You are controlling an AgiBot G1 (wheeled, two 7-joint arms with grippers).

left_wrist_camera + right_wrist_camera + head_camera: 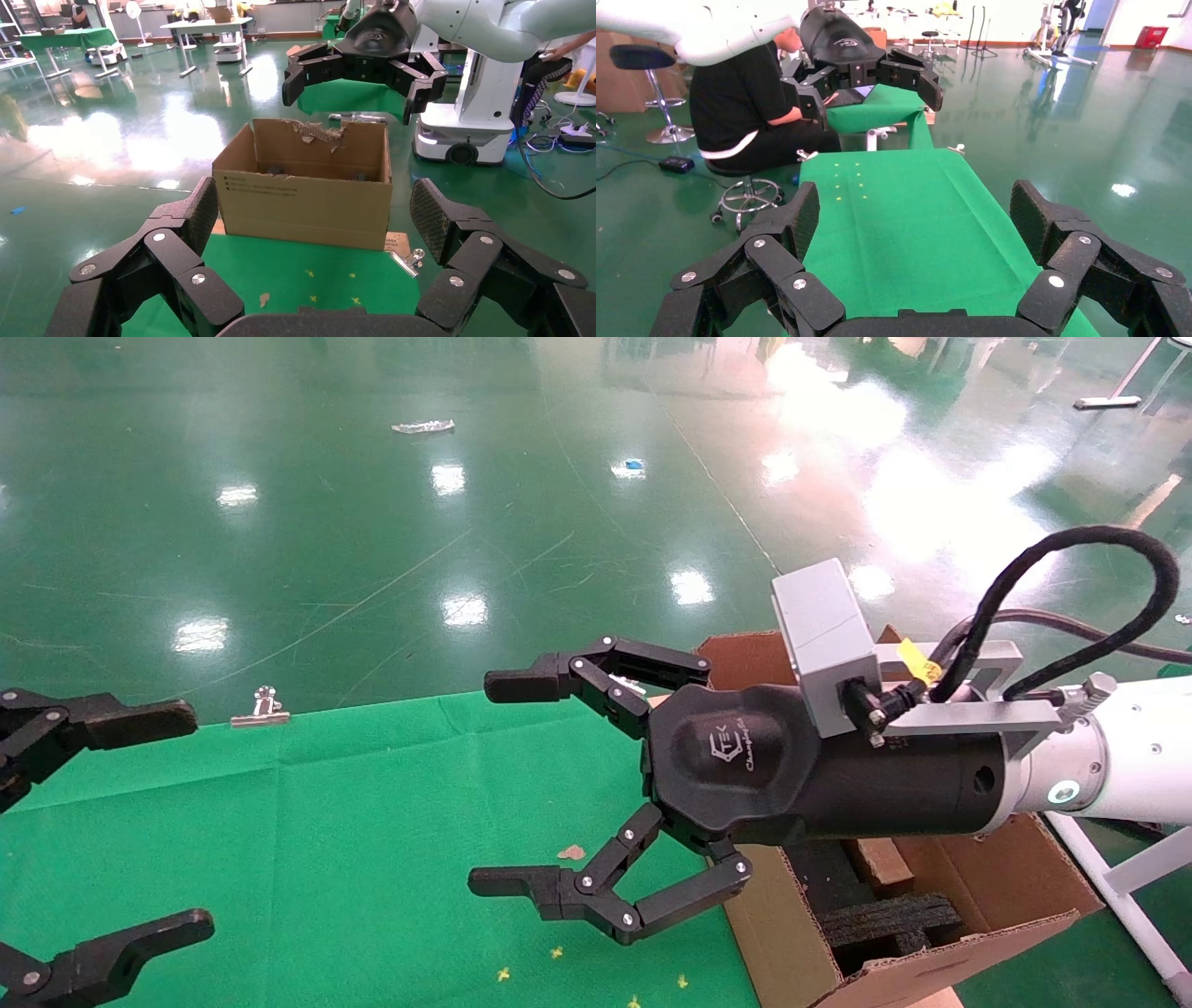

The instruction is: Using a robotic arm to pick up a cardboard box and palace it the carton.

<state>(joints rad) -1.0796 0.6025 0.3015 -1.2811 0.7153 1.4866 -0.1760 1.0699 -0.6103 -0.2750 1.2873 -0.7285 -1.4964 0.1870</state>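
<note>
The large carton [792, 933] stands at the table's right edge, flaps up, one torn, with black foam inserts [885, 919] inside; it also shows in the left wrist view [302, 200]. A small brown cardboard box end [880, 861] shows inside it beside the foam, mostly hidden by the arm. My right gripper [501, 784] hangs open and empty over the green cloth just left of the carton; it also shows in the left wrist view [355, 95] and in its own view [916, 210]. My left gripper [184, 820] is open and empty at the table's left edge.
The green cloth [326, 822] covers the table. A metal binder clip [261, 707] sits on its far edge. A small cardboard scrap [571, 851] and yellow marks lie on the cloth. A seated person in black [747, 105] is beyond the table's left end.
</note>
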